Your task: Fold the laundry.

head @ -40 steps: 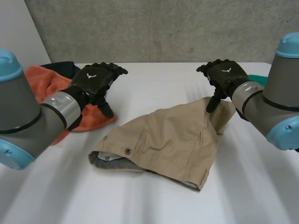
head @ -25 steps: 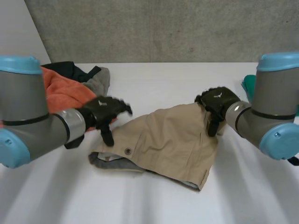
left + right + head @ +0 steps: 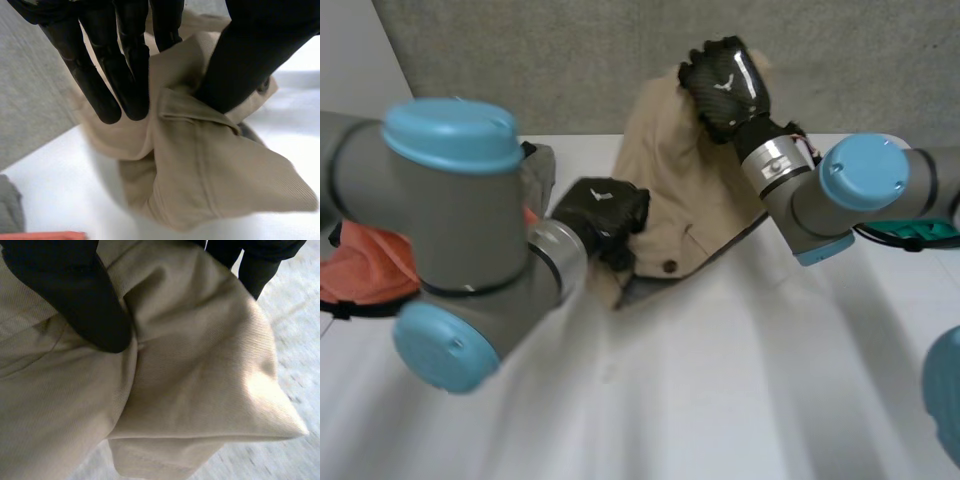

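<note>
A khaki garment (image 3: 685, 190) with a dark button hangs lifted above the white table (image 3: 740, 400), its lower edge near the tabletop. My right hand (image 3: 725, 85) is high at the garment's top end, fingers curled into the cloth. In the right wrist view its thumb (image 3: 75, 300) presses a fold of the khaki cloth (image 3: 200, 380) against the fingers. My left hand (image 3: 605, 215) grips the lower left edge. The left wrist view shows that hand (image 3: 125, 65) pinching a seamed flap of the garment (image 3: 200, 170) between thumb and fingers.
An orange cloth (image 3: 360, 265) lies at the table's left, with a grey cloth (image 3: 538, 170) behind my left arm. A green item (image 3: 920, 230) sits at the right edge. A concrete wall (image 3: 570, 60) rises behind the table.
Both hands closed on the flat khaki garment, and the right one raised it off the table; the right hand went up and back, the left took the lower edge.
</note>
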